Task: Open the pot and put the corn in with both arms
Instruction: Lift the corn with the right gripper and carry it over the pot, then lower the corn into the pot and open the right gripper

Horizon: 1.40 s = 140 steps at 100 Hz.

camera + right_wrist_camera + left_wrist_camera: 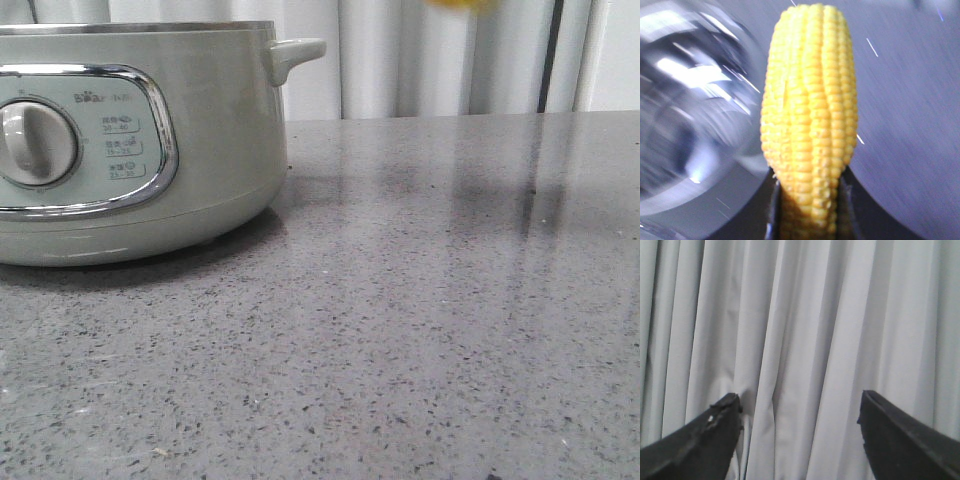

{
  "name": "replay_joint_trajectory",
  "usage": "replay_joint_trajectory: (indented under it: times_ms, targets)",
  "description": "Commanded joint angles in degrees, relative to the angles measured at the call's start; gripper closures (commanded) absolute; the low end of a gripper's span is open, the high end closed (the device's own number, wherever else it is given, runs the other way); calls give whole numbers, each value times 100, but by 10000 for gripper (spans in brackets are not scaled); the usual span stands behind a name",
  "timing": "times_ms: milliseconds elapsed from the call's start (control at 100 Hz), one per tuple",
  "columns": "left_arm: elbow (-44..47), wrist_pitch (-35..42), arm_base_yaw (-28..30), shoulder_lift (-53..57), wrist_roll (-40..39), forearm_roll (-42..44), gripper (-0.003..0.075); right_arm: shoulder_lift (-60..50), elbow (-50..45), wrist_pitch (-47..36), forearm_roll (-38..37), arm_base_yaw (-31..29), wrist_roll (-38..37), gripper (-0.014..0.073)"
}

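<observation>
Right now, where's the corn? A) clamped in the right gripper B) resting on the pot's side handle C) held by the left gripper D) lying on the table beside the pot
A: in the right wrist view the corn stands clamped between the right gripper fingers, while the left gripper is open and holds nothing, facing the curtain.

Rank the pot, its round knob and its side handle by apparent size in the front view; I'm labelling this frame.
1. pot, though cropped at the frame edge
2. round knob
3. side handle
</observation>
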<state>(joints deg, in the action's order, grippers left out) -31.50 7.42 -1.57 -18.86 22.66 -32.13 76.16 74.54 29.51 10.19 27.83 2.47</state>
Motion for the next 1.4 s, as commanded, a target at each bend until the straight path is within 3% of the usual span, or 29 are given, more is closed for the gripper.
replay_joint_trajectory:
  times_ms: [0, 190, 310, 380, 570, 670, 760, 870, 1070, 1220, 1390]
  targets:
    - [-179, 217, -35, -54, -47, 23, 248, -103, 506, -917, 64, 446, 23, 659]
    - [-179, 47, -35, -54, -47, 11, 248, 558, 1083, -1651, 64, 1182, 23, 657]
    - [-179, 12, -35, -54, -47, 11, 248, 1173, 1469, -1567, 64, 1360, 23, 620]
    - [-179, 12, -35, -54, -47, 11, 248, 1496, 1710, -1285, 64, 1373, 23, 517]
    - [-179, -28, -35, -54, -47, 11, 248, 1947, 2083, -767, 64, 1373, 23, 78]
    - [-179, -256, -35, -32, -47, 0, 248, 1906, 2083, -706, 64, 1373, 23, 8]
    - [-212, -670, -35, 65, -47, 0, 265, 1695, 2083, -676, 64, 1373, 23, 16]
    - [-278, -1080, -35, 248, -47, 0, 392, 1335, 2083, -874, 64, 1363, 23, 127]
    - [-287, -1659, -35, 689, -47, 10, 729, 208, 1732, -496, -376, 1363, 23, 663]
    - [-287, -2624, -35, 952, -4, 150, 741, -939, 755, -539, -932, 1363, 23, 643]
    - [-276, -4027, -35, 1047, -4, 233, 741, -2621, -1044, -919, -1649, 1363, 23, 643]
